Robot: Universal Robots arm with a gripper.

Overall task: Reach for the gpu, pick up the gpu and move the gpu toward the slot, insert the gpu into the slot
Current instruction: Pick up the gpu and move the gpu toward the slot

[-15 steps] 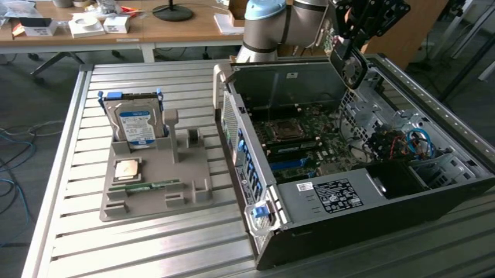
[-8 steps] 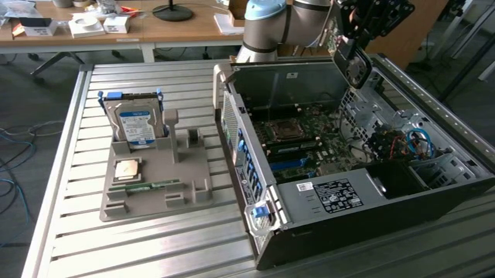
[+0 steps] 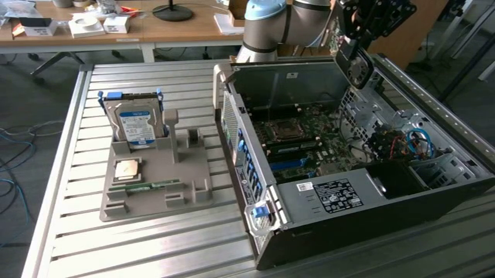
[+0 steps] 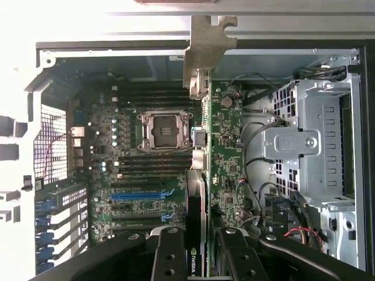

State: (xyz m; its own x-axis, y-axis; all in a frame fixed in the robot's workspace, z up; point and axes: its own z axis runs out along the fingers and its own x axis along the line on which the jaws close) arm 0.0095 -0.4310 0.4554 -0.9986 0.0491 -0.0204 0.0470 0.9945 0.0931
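Half-closed claw grips the thin flat dark gpu card with pale silver bracket, edge-on over the green motherboard

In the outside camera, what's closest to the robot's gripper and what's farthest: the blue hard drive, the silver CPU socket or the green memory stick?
From the gripper, above the open case:
1. CPU socket, inside the case.
2. Hard drive, upright on the grey holder, exterior view's left.
3. Memory stick, lying at that holder's other end, farthest.
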